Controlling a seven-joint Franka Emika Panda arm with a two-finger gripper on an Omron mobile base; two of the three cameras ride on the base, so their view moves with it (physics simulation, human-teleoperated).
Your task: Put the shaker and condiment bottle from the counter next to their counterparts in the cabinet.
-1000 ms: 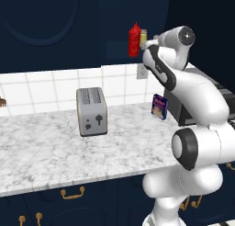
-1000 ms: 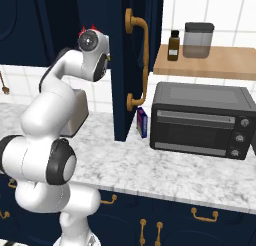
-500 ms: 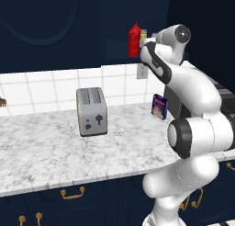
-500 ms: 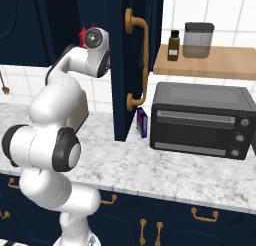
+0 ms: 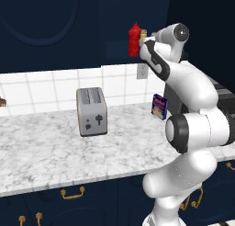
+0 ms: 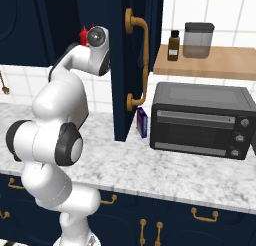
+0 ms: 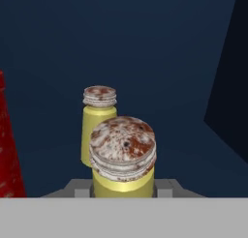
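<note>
A: Where does the arm stand, and what does the gripper [image 7: 123, 191] carry?

B: The white arm reaches up from the base into the open cabinet [image 5: 114, 18]. In the hand view the gripper's jaws are clamped on the shaker [image 7: 123, 162], a yellow cylinder with a mottled reddish-brown and white cap, which sits upright between the two fingertips [image 7: 77, 187]. In the left base view the hand is at shelf height, close to the right of a red bottle.

A: Where does the held shaker lie in relation to the things already in the cabinet?

B: Directly behind it in the hand view stands the second shaker [image 7: 99, 121], paler yellow with a like cap; the two overlap in the picture, and whether they touch cannot be told. At the left edge of that view rises the red bottle [image 7: 8, 155]. In the left base view this same bottle [image 5: 134, 40] stands upright on the navy shelf, with a small yellow shaker [image 5: 143, 35] just beside it on the right.

A: What is on the counter [image 5: 55, 151]?

B: A silver toaster [image 5: 92, 111] stands near the middle of the marbled top, and a small purple box [image 5: 159, 106] leans near the tiled wall beside the arm. In the right base view a black toaster oven [image 6: 200, 119] sits to the right of the open cabinet door [image 6: 135, 65], under a wooden shelf [image 6: 210, 62].
</note>
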